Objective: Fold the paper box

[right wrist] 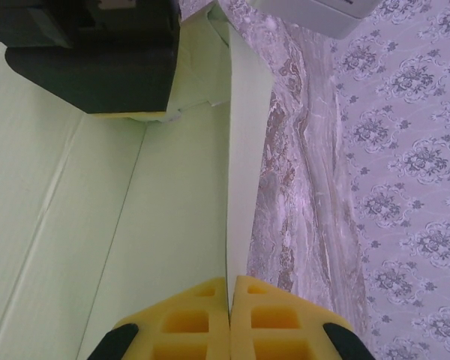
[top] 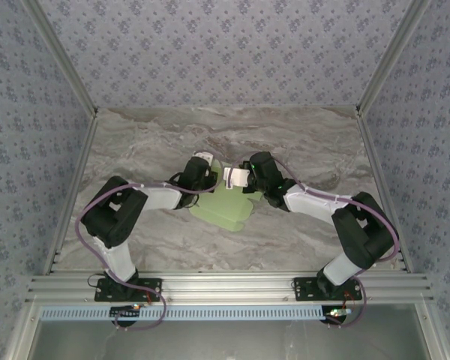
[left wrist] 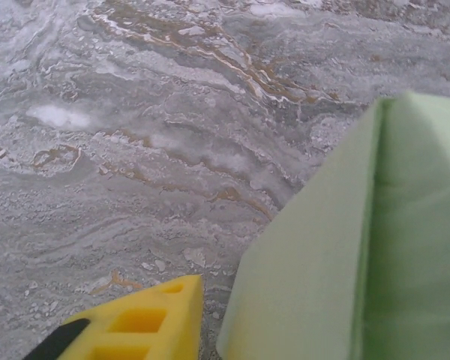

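On the paper box [top: 225, 207] flap, the right gripper [right wrist: 230, 283] is clamped. The left gripper [top: 203, 167] is partly open.

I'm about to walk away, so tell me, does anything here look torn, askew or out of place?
Nothing stands out. The paper box lies mid-table with one panel raised, and the right gripper has its jaws shut on that panel's edge. No tears are visible.

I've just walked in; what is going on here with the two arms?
Both arms meet over the paper box, a pale green card sheet on the table. The right tool pinches the edge of a raised panel. The left tool is beside another creased panel; its jaws are partly open. Folding is only partly done.
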`<state>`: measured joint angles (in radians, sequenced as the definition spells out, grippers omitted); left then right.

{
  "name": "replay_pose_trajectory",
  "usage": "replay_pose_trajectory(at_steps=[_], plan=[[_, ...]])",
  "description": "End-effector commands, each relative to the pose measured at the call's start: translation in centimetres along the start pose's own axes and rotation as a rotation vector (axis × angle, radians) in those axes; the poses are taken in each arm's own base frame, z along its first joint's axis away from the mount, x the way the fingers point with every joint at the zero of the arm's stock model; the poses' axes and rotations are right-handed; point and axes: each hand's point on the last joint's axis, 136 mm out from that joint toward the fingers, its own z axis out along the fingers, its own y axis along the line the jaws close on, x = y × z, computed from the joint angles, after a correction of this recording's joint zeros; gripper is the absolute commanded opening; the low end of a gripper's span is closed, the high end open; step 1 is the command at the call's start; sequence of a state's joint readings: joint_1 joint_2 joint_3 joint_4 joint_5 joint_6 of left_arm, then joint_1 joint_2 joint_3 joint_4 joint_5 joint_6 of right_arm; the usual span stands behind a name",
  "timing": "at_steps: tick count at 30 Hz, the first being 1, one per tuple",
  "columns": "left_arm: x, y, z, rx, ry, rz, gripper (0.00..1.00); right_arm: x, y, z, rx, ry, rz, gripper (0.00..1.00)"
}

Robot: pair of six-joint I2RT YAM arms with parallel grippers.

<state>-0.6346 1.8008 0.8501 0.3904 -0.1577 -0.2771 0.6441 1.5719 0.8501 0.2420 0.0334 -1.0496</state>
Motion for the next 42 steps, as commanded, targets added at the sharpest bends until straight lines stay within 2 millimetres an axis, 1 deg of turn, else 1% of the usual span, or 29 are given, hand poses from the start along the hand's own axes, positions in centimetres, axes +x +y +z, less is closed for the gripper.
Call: replay_pose_trajectory(at_steps=[1,3,8,14,17,19,21,24,29,32,38,42], plan=[[-2.9,0.5,-0.7,0.046,-0.13,-0.021,0.35,-0.5,2.2,-0.5,-0.107,-0.03,0.002,0.0],[-3.2,0.3,-0.9,0.087,-0.135,-0.008,0.36,-0.5,2.3,-0.5,-0.11,-0.027,0.002,0.0],[-3.7,0.3,-1.5,0.133,-0.151,0.027,0.35,-0.2,2.3,-0.5,-0.114,-0.022,0.004,0.0],[-4.1,0.8,-2.4,0.157,-0.181,0.026,0.29,-0.2,2.5,-0.4,-0.121,-0.017,0.005,0.0],[-4.2,1.2,-2.3,0.144,-0.177,0.018,0.27,-0.3,2.6,-0.4,-0.124,-0.021,0.004,0.0],[-4.1,1.7,-2.0,0.113,-0.169,-0.002,0.25,-0.4,2.6,-0.5,-0.126,-0.023,0.004,0.0],[-3.8,3.1,-1.7,0.033,-0.153,-0.049,0.22,-0.6,2.7,-0.6,-0.131,-0.03,0.002,0.0],[-3.3,4.9,-1.3,-0.062,-0.131,-0.122,0.2,-1.1,2.8,-0.8,-0.134,-0.044,-0.004,0.0],[-2.3,6.4,-0.6,-0.159,-0.086,-0.146,0.19,-1.7,2.8,-1.2,-0.135,-0.063,-0.014,0.0],[-1.9,6.8,-0.5,-0.207,-0.066,-0.127,0.19,-1.9,2.6,-1.4,-0.129,-0.072,-0.012,0.0],[-1.1,6.7,-0.1,-0.262,-0.021,-0.039,0.21,-2.7,1.6,-1.9,-0.112,-0.111,0.021,0.0],[-0.9,6.8,-0.3,-0.312,-0.02,0.0,0.22,-3.1,1.0,-2.4,-0.098,-0.131,0.04,0.0]])
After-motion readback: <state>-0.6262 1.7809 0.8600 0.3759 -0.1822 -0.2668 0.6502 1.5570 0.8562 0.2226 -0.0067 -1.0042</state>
